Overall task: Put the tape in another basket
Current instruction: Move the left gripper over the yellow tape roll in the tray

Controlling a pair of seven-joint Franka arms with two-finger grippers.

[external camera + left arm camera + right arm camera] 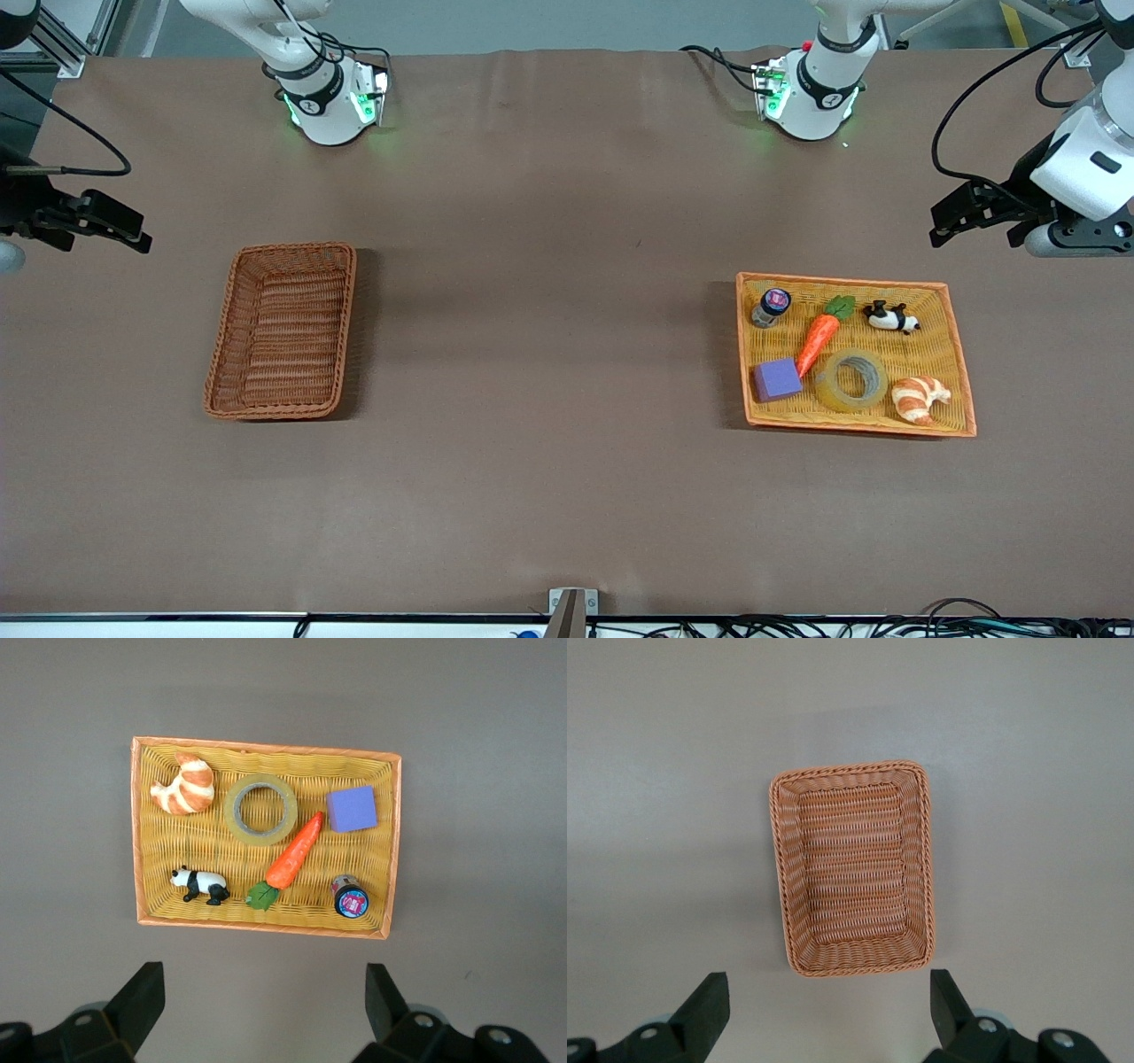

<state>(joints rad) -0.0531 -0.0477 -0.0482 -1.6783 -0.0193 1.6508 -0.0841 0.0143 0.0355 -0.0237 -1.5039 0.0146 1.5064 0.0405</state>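
The tape [831, 390], a yellowish ring, lies flat in the orange tray [842, 281] between a croissant and a purple cube; it also shows in the left wrist view as the tape [235, 811]. The reddish-brown wicker basket [292, 247] stands toward the right arm's end of the table, and the right wrist view looks down on this basket [850, 769]. My left gripper [946, 226] [264, 1001] hangs open over bare table beside the tray. My right gripper [133, 230] [830, 1005] hangs open over bare table beside the basket. Neither holds anything.
The tray also holds a croissant [920, 398], a toy carrot [819, 338], a purple cube [777, 379], a panda figure [890, 316] and a small jar [771, 307]. A wide stretch of brown table separates tray and basket.
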